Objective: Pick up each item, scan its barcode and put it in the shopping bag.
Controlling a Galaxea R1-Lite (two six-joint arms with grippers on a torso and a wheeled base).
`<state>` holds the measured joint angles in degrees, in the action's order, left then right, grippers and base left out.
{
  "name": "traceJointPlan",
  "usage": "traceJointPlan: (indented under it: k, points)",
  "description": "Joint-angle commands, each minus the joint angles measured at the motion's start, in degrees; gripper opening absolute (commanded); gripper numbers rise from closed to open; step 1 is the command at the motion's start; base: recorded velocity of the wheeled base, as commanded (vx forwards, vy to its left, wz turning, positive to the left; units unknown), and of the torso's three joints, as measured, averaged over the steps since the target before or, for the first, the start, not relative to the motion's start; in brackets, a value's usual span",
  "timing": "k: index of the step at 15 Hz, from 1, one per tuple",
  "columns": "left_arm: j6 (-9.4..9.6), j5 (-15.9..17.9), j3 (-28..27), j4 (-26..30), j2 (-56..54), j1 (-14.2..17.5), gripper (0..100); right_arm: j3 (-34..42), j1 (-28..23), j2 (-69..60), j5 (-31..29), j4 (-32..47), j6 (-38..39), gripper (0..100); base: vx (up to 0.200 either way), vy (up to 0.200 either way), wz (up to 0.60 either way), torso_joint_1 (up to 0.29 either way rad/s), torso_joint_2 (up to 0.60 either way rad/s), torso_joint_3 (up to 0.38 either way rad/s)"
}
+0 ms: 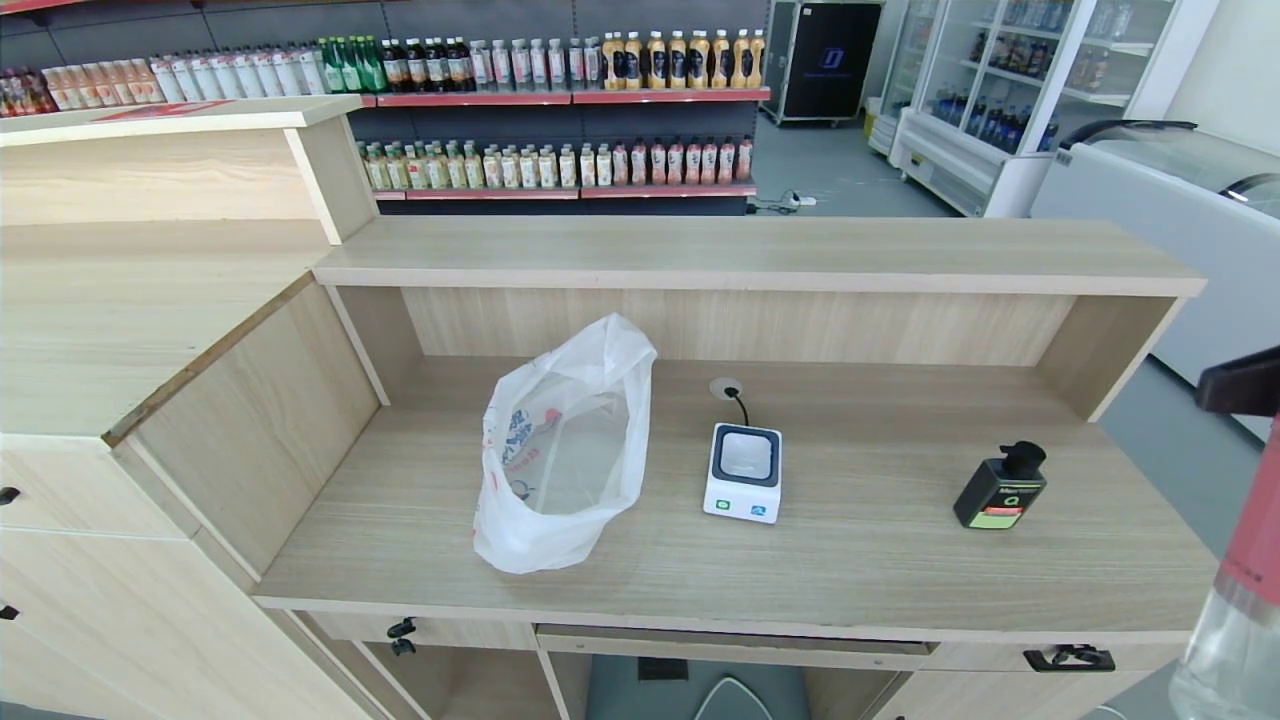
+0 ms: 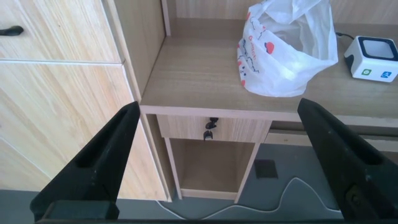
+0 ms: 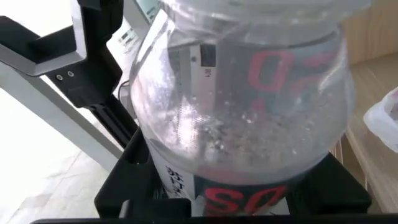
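While right gripper [image 1: 1240, 385] clasped one clear, pink-labelled plastic bottle [image 1: 1248, 560] right of the counter [image 1: 880, 565], left gripper [image 2: 217, 124] gaped wide | counter held: one dark pump bottle [image 1: 1000, 487], one white scanner [image 1: 743, 472], one white plastic bag [image 1: 560, 450]

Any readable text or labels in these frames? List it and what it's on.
None reads cleanly.
Clear bottle: red letters, distorted and cut off.
Shopping bag: print blurred.
Scanner: two icons, too small.
Dark bottle: label too small.
Shelf bottles: labels too small.
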<state>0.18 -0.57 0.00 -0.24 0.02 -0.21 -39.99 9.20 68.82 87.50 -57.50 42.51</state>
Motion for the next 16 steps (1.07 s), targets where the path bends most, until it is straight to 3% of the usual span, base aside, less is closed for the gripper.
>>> traceJointPlan:
  k: [1,8,10,16]
  points:
    - [-0.01,-0.04,0.0,-0.02,-0.02,0.03,100,-1.15,2.49,0.97,-0.05,0.02,0.03,0,0.0,0.0,0.0,0.0,0.0,0.0]
    - [-0.01,-0.04,0.0,-0.02,-0.02,0.03,100,-13.1,5.12,9.58,-0.32,0.64,0.38,0,0.0,0.0,0.0,0.0,0.0,0.0]
    - [-0.01,-0.04,0.0,-0.02,-0.02,0.03,100,-16.88,7.93,12.48,-0.23,0.64,2.4,0,0.0,0.0,0.0,0.0,0.0,0.0]
    - [-0.01,-0.04,0.0,-0.02,-0.02,0.03,100,-17.14,11.45,13.89,-0.23,0.99,2.93,0,0.0,0.0,0.0,0.0,0.0,0.0]
